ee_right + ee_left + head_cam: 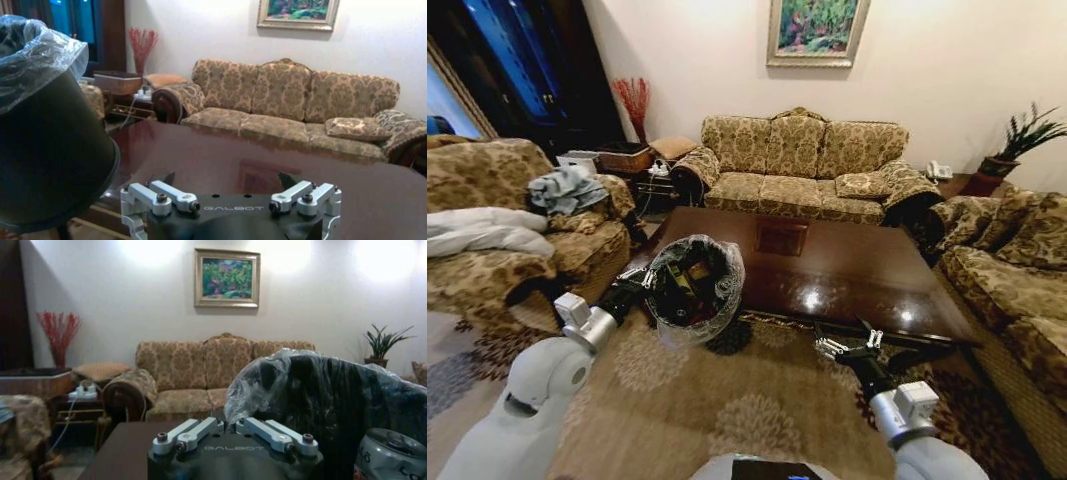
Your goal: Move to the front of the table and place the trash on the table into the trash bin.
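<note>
The trash bin (724, 262), black with a crinkled grey bag, hangs tilted at the near left corner of the table (847, 270). My left gripper (641, 279) is shut on its rim; in the left wrist view the fingers (200, 429) pinch the bag edge of the bin (333, 400). Trash lies inside: a yellow-green pack, a brown box-like piece and a silver-white can (393, 456). My right gripper (848, 345) hovers open over the table's front edge, with nothing between its fingers (163, 181). The dark tabletop (267, 160) shows bare, and the bin (47, 150) looms beside it.
A patterned sofa (802, 165) stands behind the table, an armchair with laundry (517, 235) on the left, and another sofa (1017, 280) on the right. A potted plant (1017, 140) sits in the far right corner. Patterned carpet (727, 410) lies in front.
</note>
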Robot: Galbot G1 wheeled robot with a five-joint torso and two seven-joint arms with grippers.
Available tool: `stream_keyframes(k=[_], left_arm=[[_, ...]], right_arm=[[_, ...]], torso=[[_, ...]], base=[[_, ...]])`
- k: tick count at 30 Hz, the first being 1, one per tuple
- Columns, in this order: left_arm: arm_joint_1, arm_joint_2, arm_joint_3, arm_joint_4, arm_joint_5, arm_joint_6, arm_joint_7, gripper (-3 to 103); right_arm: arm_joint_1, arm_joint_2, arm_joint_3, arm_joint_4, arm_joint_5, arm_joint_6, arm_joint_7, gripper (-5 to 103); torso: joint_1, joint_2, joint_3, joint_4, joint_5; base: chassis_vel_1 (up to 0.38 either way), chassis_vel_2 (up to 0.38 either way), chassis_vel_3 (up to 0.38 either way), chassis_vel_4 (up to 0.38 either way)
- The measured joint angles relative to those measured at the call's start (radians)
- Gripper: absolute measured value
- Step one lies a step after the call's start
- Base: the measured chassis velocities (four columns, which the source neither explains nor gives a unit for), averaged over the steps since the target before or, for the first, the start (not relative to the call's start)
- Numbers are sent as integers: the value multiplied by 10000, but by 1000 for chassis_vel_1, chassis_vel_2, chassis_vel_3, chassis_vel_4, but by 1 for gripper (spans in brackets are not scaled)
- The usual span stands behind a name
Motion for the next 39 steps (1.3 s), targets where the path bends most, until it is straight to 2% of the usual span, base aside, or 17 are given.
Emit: stream_keyframes(k=[3, 8, 9, 10, 11, 12, 16, 23, 29, 33, 36, 39], left_arm=[[26, -10, 3, -46, 3, 0, -8, 3], [36, -24, 56, -27, 36, 3, -13, 3], [28, -30, 66, 21, 36, 3, -14, 3], [28, -30, 66, 21, 36, 3, -14, 3], [19, -40, 81, 79, 36, 4, -15, 3], [7, -54, 100, 152, 36, -1, -16, 3], [-5, -108, 174, 340, 13, -58, -41, 3], [51, -180, 282, 580, -114, -210, -182, 3], [177, -369, 471, 744, 39, -275, -180, 3], [211, -476, 602, 1071, 375, -321, -72, 3], [302, -681, 968, 2236, 1777, -872, 137, 3], [443, -781, 1208, 2858, 2180, -1235, 167, 3]], right_arm=[[27, 16, -23, 0, -1, 33, 0, 100], [87, 59, -105, -7, -1, 50, 0, 100], [117, 67, -136, -7, 9, 66, -1, 100], [117, 67, -136, -7, 9, 66, -1, 100], [163, 68, -152, -7, 68, 193, -49, 100], [252, 62, -152, -9, 122, 456, -137, 100], [438, 46, -110, -43, 263, 657, -202, 100], [650, 105, -105, -277, 384, 836, -90, 100], [753, 248, -148, -458, 358, 912, -58, 100], [815, 333, -189, -539, 337, 949, -53, 100], [845, 465, -230, -630, 256, 1070, -51, 100], [836, 556, -237, -678, 211, 1137, -51, 100]], torso=[[3, 0, 0, -1, -5], [2, 0, 1, -1, 14], [0, 0, 0, -1, -2], [0, 0, 0, -1, -2], [-1, 0, 0, -4, -6], [-3, 0, 0, -2, 13], [-9, 3, -3, -2, 3], [-19, -7, -15, -1, 3], [-100, -242, -127, -2, 8], [-192, -418, -233, -4, 7], [-323, -651, -370, -3, 0], [-381, -793, -447, 1, 0]], base=[[470, -178, -443, 163], [421, -271, -410, 256], [378, -391, -391, 353], [378, -391, -391, 353], [355, -391, -409, 378], [382, -375, -409, 322], [330, -317, -344, 312], [125, -122, -118, 110], [-43, 35, 64, -47], [-30, 16, 28, -8], [0, 0, 0, 0], [0, 0, 0, 0]])
